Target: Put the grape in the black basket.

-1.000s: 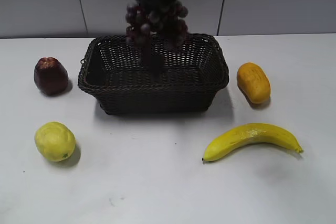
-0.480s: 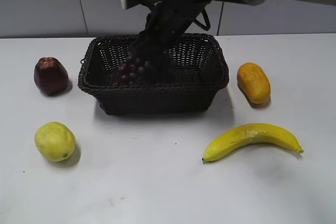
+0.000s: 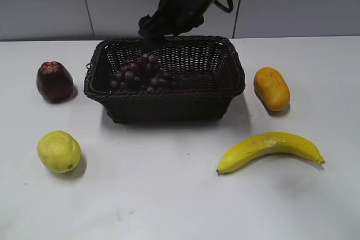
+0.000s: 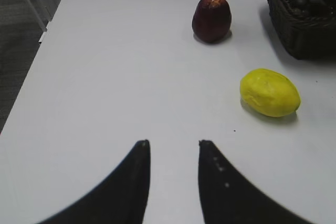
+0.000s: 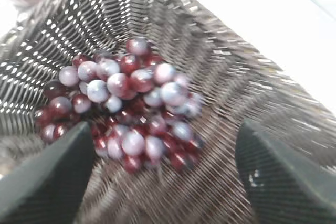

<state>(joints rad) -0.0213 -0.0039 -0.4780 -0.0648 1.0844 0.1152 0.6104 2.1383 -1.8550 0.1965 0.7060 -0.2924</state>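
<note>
The grape point(image 3: 140, 73) is seen lying inside the black basket point(image 3: 169, 105), toward its left half, resting on the woven floor and free of any grip. In the right wrist view the bunch point(image 5: 126, 108) is spread across the basket's weave point(image 5: 231, 98), and the right gripper point(image 5: 163, 177) is held above it with its two fingers set wide apart and nothing between them; that view is blurred, so finer detail of the stem cannot be made out. From the exterior view the right gripper point(image 3: 152, 26) is placed over the basket's rear rim. The left gripper point(image 4: 173, 171) is shown above the bare white bench point(image 4: 115, 77), its fingers parted and empty. A dark red fruit point(image 3: 54, 81) and a lemon point(image 3: 58, 151) are set left of the basket, a banana point(image 3: 270, 149) and an orange fruit point(image 3: 271, 88) right of it.
</note>
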